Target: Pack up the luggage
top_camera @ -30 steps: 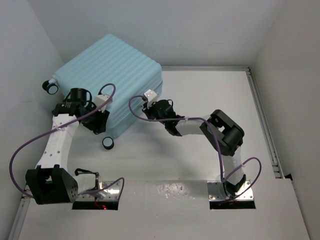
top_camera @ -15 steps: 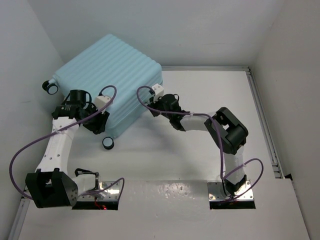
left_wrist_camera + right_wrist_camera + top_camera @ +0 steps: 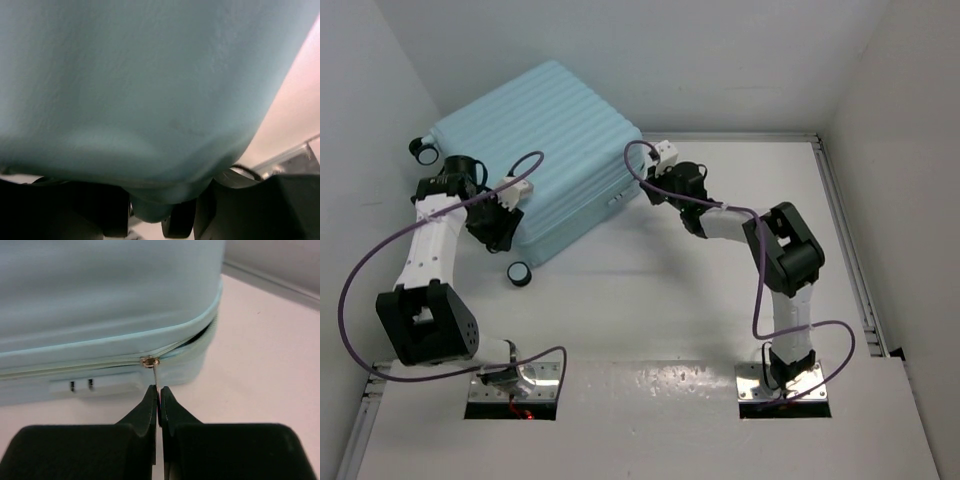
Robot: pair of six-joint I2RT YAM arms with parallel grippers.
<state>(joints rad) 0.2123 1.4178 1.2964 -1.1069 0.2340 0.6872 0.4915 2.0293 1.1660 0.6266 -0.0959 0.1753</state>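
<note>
Item: luggage (image 3: 550,140), pale blue ribbed shell, lying flat with the lid down.
Location: far left of the table (image 3: 720,300), its wheeled end (image 3: 518,273) facing near left.
Right gripper (image 3: 159,391): jaws pinched fully together on the zipper pull (image 3: 155,374), at the luggage's right corner.
Left gripper (image 3: 500,222): against the shell on the near-left side. The wrist view is filled with blue shell, so whether it grips anything cannot be told.
Zip seam (image 3: 75,365): closed to the left of the slider, with a dark gap (image 3: 202,337) open to its right, where the seam bends round the corner.
Bearing: luggage directly ahead of the right gripper, seam running crosswise to the fingers.
Nearer arm: right, already on the pull.
Judged step: zipping shut, nearly complete. The next pull would likely follow the corner bend towards the far side.
</note>
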